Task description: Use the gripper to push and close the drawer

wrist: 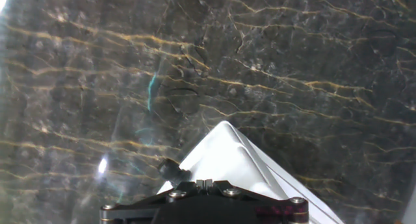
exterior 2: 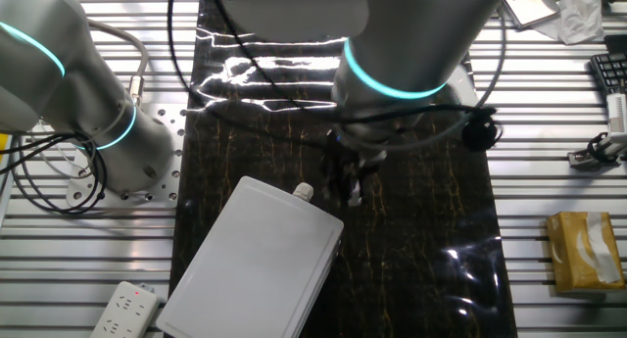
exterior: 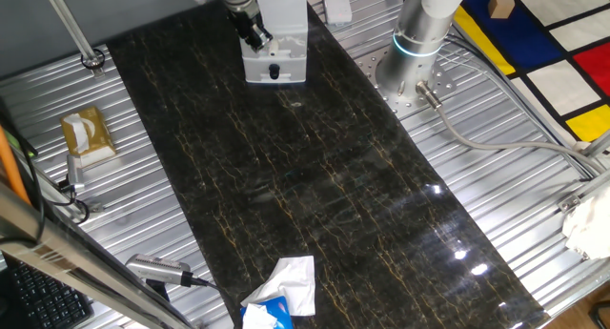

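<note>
The white drawer unit stands at the far end of the dark marble mat. Its front with the round knob faces the mat and seems to stand a little out from the body. In the other fixed view the drawer lies at the lower left, with its knob at the upper corner. My black gripper is shut and empty, well above the mat beside the drawer's front, a short way from the knob. The hand view shows the shut fingers above the drawer's white corner and the knob.
The other silver arm on its round base stands right of the drawer. A crumpled white tissue lies at the mat's near end. A brown tissue box sits on the metal table to the left. A power strip lies near the drawer.
</note>
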`<state>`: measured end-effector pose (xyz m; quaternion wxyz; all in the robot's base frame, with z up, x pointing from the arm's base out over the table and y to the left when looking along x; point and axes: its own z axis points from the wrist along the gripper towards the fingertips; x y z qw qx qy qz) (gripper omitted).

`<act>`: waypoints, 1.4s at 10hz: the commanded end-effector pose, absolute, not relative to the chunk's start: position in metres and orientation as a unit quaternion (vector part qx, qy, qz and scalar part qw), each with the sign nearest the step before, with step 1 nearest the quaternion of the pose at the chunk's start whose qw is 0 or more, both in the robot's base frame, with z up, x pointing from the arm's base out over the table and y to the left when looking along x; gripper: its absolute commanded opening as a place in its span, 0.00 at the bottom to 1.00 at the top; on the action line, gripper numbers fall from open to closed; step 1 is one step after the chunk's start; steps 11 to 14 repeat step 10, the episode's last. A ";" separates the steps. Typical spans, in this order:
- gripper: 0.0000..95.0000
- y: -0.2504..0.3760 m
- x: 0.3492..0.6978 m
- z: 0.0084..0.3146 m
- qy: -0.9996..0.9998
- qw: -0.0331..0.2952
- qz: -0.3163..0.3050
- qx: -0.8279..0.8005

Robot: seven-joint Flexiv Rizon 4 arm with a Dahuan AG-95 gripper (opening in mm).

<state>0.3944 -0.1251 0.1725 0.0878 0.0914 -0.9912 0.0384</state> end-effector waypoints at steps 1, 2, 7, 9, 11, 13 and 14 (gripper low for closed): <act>0.00 -0.094 0.413 0.177 -0.998 0.046 -0.009 0.043; 0.00 -0.085 0.417 0.179 -0.998 0.042 -0.010 0.037; 0.00 -0.084 0.420 0.180 -0.999 0.031 -0.009 0.044; 0.00 -0.084 0.420 0.180 -0.998 0.033 -0.009 0.050; 0.00 -0.084 0.419 0.180 -0.998 0.035 -0.008 0.050; 0.00 -0.084 0.419 0.180 -0.998 0.035 -0.008 0.050; 0.00 -0.084 0.419 0.180 -0.998 0.035 -0.008 0.050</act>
